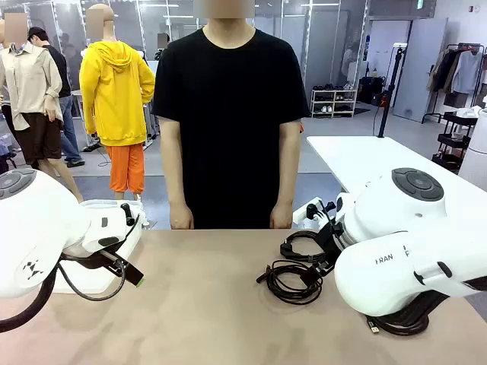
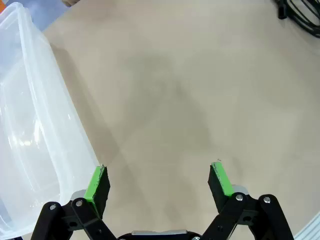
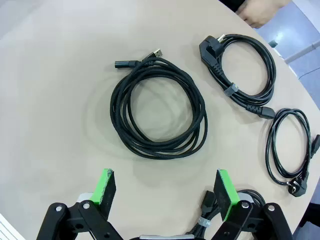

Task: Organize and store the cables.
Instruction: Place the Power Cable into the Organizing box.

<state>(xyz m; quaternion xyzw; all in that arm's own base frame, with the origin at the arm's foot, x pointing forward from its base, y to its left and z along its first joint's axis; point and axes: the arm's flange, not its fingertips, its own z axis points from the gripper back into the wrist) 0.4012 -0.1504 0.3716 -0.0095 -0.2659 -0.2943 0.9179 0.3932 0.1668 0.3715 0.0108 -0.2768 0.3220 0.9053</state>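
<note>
Several coiled black cables lie on the tan table. In the right wrist view the biggest coil (image 3: 159, 107) lies just ahead of my open right gripper (image 3: 166, 186). Beyond it lies a coil with a chunky plug (image 3: 242, 67), and a thin coil (image 3: 290, 150) lies off to the side. Part of another cable (image 3: 215, 212) peeks out under the fingers. From the front, two coils (image 1: 293, 277) (image 1: 304, 243) show at centre right beside my right arm. My left gripper (image 2: 158, 181) hangs open over bare table, holding nothing, with a cable's edge (image 2: 300, 12) far off.
A clear plastic container (image 2: 35, 125) stands right beside my left gripper, at the table's left side (image 1: 95, 283). A person stands at the far edge with hands (image 1: 181, 217) hanging down; one hand (image 3: 260, 10) shows near the plug coil. A cable end (image 1: 396, 325) lies under my right arm.
</note>
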